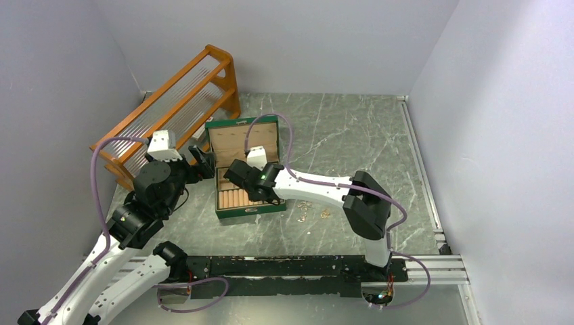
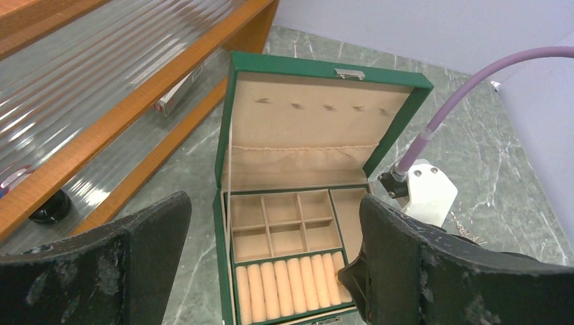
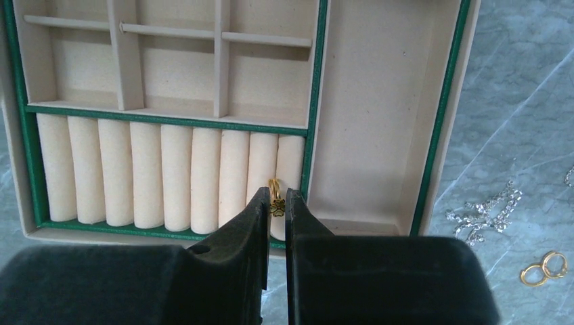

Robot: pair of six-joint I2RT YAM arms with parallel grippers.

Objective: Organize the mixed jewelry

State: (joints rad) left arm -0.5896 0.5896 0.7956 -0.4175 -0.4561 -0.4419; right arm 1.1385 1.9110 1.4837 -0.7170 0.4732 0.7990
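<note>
We see plain pale walls [image 1: 284, 40] around a green-grey marble tabletop [image 1: 352, 135], a wooden rack [image 1: 169, 108] at ten o'clock.

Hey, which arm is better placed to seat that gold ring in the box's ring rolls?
Right. The right gripper is shut on the ring, directly over the rolls' right end. The left gripper is open, empty, beside the box.

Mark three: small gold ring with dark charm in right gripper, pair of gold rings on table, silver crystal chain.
Small gold ring with dark charm [image 3: 273, 190], right wrist view, gold loop.
Pair of gold rings [image 3: 543, 269], right wrist view, where bands meet.
Silver crystal chain [image 3: 482, 213], right wrist view, cluster middle.
</note>
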